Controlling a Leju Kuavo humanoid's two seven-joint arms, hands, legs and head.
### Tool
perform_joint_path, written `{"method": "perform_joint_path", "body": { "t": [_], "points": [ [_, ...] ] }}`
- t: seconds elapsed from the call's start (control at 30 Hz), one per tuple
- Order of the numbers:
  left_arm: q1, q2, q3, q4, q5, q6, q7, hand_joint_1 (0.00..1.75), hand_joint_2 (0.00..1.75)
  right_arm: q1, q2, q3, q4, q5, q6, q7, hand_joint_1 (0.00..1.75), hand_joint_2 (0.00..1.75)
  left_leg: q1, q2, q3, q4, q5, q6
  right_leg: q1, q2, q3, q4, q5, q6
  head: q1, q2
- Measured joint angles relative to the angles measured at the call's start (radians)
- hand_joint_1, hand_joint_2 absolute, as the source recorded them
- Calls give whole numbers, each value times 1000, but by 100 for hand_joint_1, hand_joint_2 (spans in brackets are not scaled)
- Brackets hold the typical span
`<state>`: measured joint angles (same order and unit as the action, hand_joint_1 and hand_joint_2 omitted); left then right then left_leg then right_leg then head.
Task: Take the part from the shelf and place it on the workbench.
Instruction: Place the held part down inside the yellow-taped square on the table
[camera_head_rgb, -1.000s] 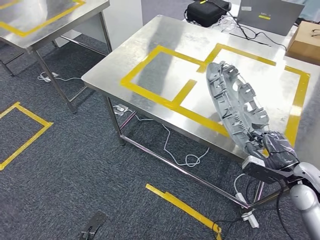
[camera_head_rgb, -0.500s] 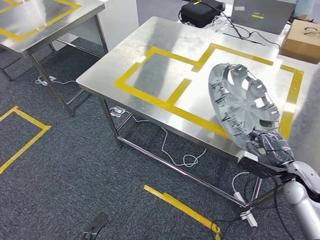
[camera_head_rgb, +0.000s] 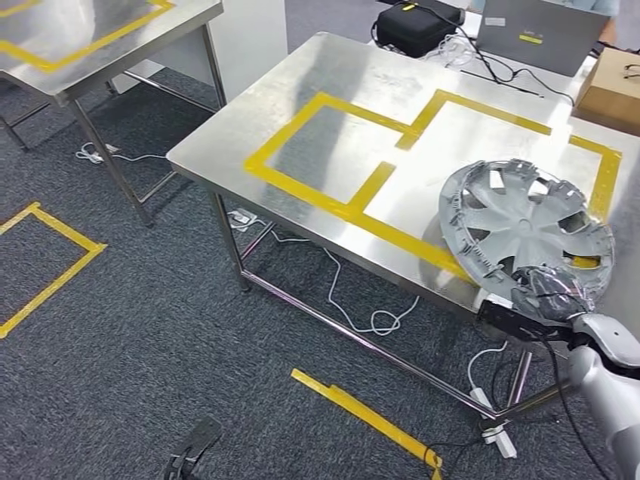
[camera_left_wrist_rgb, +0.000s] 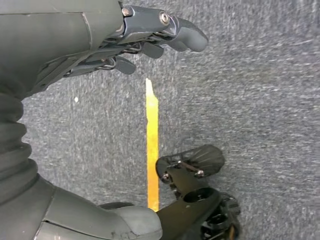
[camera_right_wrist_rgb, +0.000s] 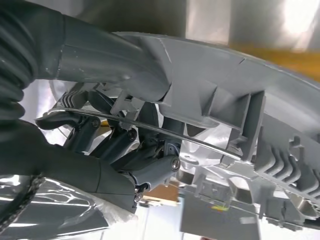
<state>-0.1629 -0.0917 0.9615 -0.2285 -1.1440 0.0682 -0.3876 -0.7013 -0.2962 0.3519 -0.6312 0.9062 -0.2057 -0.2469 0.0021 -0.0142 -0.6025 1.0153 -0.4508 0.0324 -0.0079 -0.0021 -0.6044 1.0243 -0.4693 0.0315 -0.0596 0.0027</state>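
Observation:
The part is a silver-grey wheel cover (camera_head_rgb: 526, 222), lying nearly flat over the front right of the steel workbench (camera_head_rgb: 362, 90), across a yellow tape line. My right hand (camera_head_rgb: 549, 292) grips its near rim at the bench's front edge. Up close in the right wrist view, the dark fingers (camera_right_wrist_rgb: 124, 150) hook through the ribbed underside of the wheel cover (camera_right_wrist_rgb: 241, 95), with the thumb over the rim. My left hand (camera_left_wrist_rgb: 151, 35) hangs above the carpet with its fingers apart and nothing in it.
Yellow tape rectangles (camera_head_rgb: 332, 150) mark the bench top. A black case (camera_head_rgb: 419, 20), a laptop (camera_head_rgb: 540, 30), cables and a cardboard box (camera_head_rgb: 615, 85) sit along the far edge. A second steel table (camera_head_rgb: 90, 40) stands at the left. Cables (camera_head_rgb: 362, 310) trail on the carpet under the bench.
The wheel cover has tipped from standing on edge to nearly flat over the bench, still in my right hand. The camera has shifted slightly.

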Motion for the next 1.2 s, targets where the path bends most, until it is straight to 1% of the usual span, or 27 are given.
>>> {"method": "perform_joint_path", "body": {
  "t": [0.03, 0.1, 0.17, 0.2, 0.27, 0.3, 0.33, 0.37, 0.4, 0.43, 0.5, 0.53, 0.57, 0.63, 0.67, 0.7, 0.73, 0.8, 0.83, 0.87, 0.9, 0.97, 1.0, 1.03, 1.13, 1.17, 1.2],
  "points": [
    [-2, 0, -2, 0, -2, 0, 0, 0, 175, -11, 4, 0, 23, 4, -13, -1, 175, 175, -1, -1, -1, 0, 1, -5, 2, 1, 13, -22, 1, -3, 0, 0],
    [-4, 1, -5, 0, -6, 0, 0, 0, 175, -27, 12, 1, 62, 11, -39, -7, 87, 87, 0, -1, -2, -1, 2, -16, 3, 3, 17, -28, 1, -11, -1, 0],
    [-7, 2, -9, 0, -8, 2, 1, 0, 175, -34, 22, 2, 87, 21, -65, -11, 0, 0, 1, 1, -9, 21, -15, -27, 0, 1, 23, -35, 6, -22, -2, 0],
    [-8, 2, -11, 0, -8, 4, 1, 0, 175, -35, 28, 1, 96, 28, -82, -12, 0, 0, 2, 2, -25, 59, -39, -33, -3, 0, 26, -38, 8, -27, -2, 0],
    [-9, 2, -15, 0, -8, 8, 2, 0, 175, -36, 41, 1, 111, 42, -114, -15, 0, 0, 5, 4, -80, 184, -101, -42, -4, -1, 27, -39, 7, -31, -4, 0],
    [-9, 2, -16, 0, -8, 10, 2, 0, 175, -36, 47, 1, 117, 48, -129, -19, 0, 0, 6, 5, -108, 245, -123, -45, -4, 0, 27, -39, 7, -31, -4, 0],
    [-8, 2, -17, 0, -6, 14, 3, 0, 175, -35, 53, 1, 123, 52, -142, -24, 0, 0, 7, 5, -124, 280, -128, -46, -4, 0, 27, -38, 7, -31, -4, 0],
    [-8, 2, -18, 0, -3, 21, 5, 0, 175, -34, 59, 0, 126, 56, -157, -32, 0, 0, 7, 5, -125, 279, -114, -46, -4, 2, 28, -37, 6, -31, -4, 0],
    [-8, 3, -18, 0, 0, 29, 7, 0, 175, -33, 65, -1, 128, 57, -174, -42, 0, 0, 8, 5, -105, 234, -83, -45, -4, 3, 29, -36, 5, -30, -4, 0],
    [-9, 3, -18, 0, 5, 38, 10, 0, 175, -32, 71, -3, 128, 58, -191, -52, 0, 0, 8, 5, -72, 163, -45, -43, -4, 4, 30, -35, 4, -28, -4, 0],
    [-12, 4, -17, 0, 9, 49, 14, 0, 87, -31, 83, -8, 127, 58, -217, -65, 0, 0, 6, 5, -15, 40, -2, -37, 0, 6, 28, -31, 1, -20, -4, 0],
    [-12, 4, -17, 0, 10, 52, 15, 0, 44, -31, 87, -10, 127, 58, -223, -67, 0, 0, 5, 5, -3, 11, 2, -33, 2, 6, 26, -30, 0, -16, -4, 0],
    [-13, 3, -17, 0, 10, 53, 17, 0, 0, -30, 91, -13, 127, 59, -226, -69, 0, 0, 3, 4, -1, 5, -2, -29, 3, 6, 25, -30, 0, -11, -3, 0],
    [-12, 2, -17, 0, 13, 58, 18, 0, 0, -26, 97, -19, 119, 58, -235, -83, 0, 0, 3, 4, -2, 1, 2, -16, 0, 6, 22, -29, -3, -2, -3, 0],
    [-12, 2, -17, 0, 16, 63, 17, 0, 0, -24, 99, -23, 111, 57, -243, -93, 0, 0, 4, 5, -1, -2, 4, -9, -1, 5, 13, -16, -15, 3, -2, 0],
    [-14, 2, -16, 0, 20, 71, 17, 0, 0, -21, 102, -27, 99, 56, -253, -104, 0, 0, 6, 5, -1, -4, 6, -3, -2, 5, -5, 19, -36, 6, -1, 0],
    [-15, 1, -16, 0, 23, 81, 17, 0, 0, -17, 105, -31, 83, 54, -262, -112, 0, 0, 7, 6, 0, -5, 7, 2, -3, 4, -34, 78, -67, 9, 0, 0],
    [-16, 1, -16, 0, 27, 103, 16, 0, 0, 0, 113, -36, 38, 48, -269, -121, 0, 0, 6, 7, -1, -5, 7, 6, -3, 4, -104, 221, -125, 12, 0, 0],
    [-16, 0, -15, 0, 30, 114, 16, 0, 0, 15, 117, -39, 5, 42, -269, -122, 0, 0, 6, 7, -1, -5, 7, 6, -3, 4, -127, 265, -133, 12, 0, 0],
    [-16, 0, -15, 0, 33, 123, 16, 0, 0, 31, 121, -41, -33, 34, -266, -124, 0, 0, 6, 6, -1, -4, 6, 6, -3, 4, -131, 269, -122, 12, 1, 0],
    [-16, -1, -14, 0, 38, 130, 16, 0, 0, 47, 124, -44, -77, 20, -261, -125, 0, 0, 6, 6, 0, -4, 5, 5, -3, 3, -115, 231, -93, 10, 1, 0],
    [-16, -2, -10, 0, 50, 140, 14, 0, 0, 76, 130, -51, -174, -28, -244, -129, 0, 0, 5, 5, 3, -3, 3, 1, -3, 1, -48, 89, -22, 4, 1, 0],
    [-16, -1, -6, 0, 57, 142, 13, 0, 0, 91, 133, -57, -225, -65, -231, -133, 0, 0, 3, 5, 3, -1, 1, -2, -1, 1, -16, 28, -4, 1, 1, 0],
    [-14, -1, 0, 0, 66, 144, 13, 0, 0, 111, 135, -64, -283, -110, -214, -138, 0, 0, 2, 4, 2, 0, 0, -6, 0, 1, 4, -9, 3, -2, 0, 0],
    [-3, 1, 17, 0, 87, 150, 12, 0, 0, 183, 139, -90, -459, -232, -168, -154, 0, 0, 0, 3, 1, 1, -3, -22, 1, 2, 18, -26, -2, -13, -2, 0],
    [1, 2, 22, 0, 93, 152, 13, 0, 0, 205, 139, -99, -509, -260, -157, -159, 0, 0, 1, 4, -2, 11, -14, -28, -1, 1, 20, -27, -1, -19, -3, 0],
    [4, 2, 28, 0, 99, 153, 14, 0, 0, 224, 139, -108, -561, -289, -147, -166, 0, 0, 1, 5, -12, 39, -34, -33, -3, 1, 22, -29, 0, -25, -6, 0]
  ]
}}
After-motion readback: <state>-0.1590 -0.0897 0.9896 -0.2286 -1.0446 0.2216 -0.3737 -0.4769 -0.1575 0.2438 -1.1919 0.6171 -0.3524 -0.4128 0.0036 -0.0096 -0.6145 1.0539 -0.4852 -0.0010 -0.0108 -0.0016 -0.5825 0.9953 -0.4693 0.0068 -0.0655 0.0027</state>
